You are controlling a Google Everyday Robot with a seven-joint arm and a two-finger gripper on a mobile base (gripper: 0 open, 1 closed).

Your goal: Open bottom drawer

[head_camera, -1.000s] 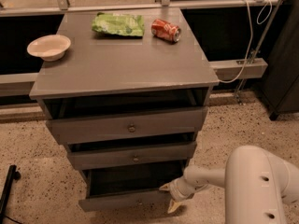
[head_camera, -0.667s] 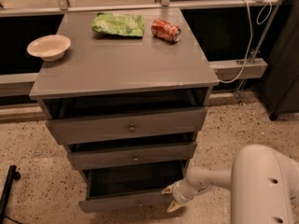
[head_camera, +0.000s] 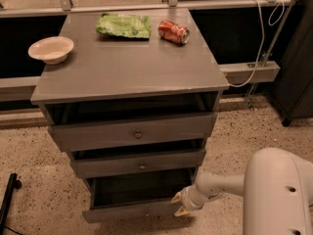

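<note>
The bottom drawer (head_camera: 132, 210) is the lowest and narrowest grey front of the cabinet. It stands pulled out, and its dark inside shows from above. Its knob is hard to make out. My gripper (head_camera: 179, 204) reaches in from the right on a white arm (head_camera: 220, 186). It sits at the drawer's front right corner, right against the front panel. The mid-sized drawer (head_camera: 139, 164) and the widest top drawer (head_camera: 134, 132) stand above it, both a little way out.
On the cabinet top (head_camera: 122, 62) lie a cream bowl (head_camera: 51, 49), a green bag (head_camera: 123, 25) and a red can (head_camera: 173, 31) on its side. A white cable (head_camera: 259, 38) hangs at the right. A black object (head_camera: 7, 199) stands on the speckled floor at the left.
My gripper has stayed at the bottom drawer's right front corner with little movement. The drawer looks as far out as before.
</note>
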